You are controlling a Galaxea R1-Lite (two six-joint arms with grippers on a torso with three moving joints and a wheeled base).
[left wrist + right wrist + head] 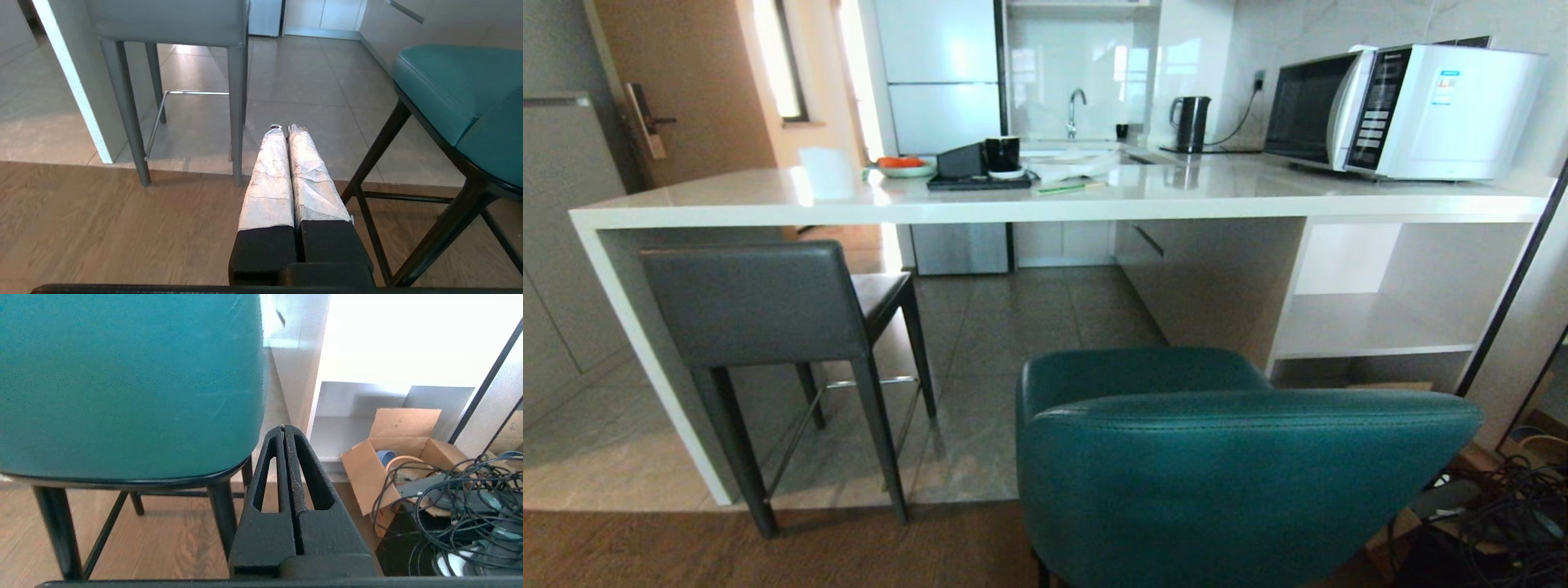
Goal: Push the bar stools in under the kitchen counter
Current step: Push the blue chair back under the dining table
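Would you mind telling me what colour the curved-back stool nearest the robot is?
Teal upholstery on black legs; the head view shows it best.

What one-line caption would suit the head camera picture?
Grey stool tucked partly under the white kitchen counter; teal stool stands out in front.

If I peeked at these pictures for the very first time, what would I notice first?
Probably the big teal stool, right up close and standing out from the white kitchen counter. Next, the dark-grey stool on the left, tucked partly under the counter beside its end panel. On the counter's right end sits a white microwave.
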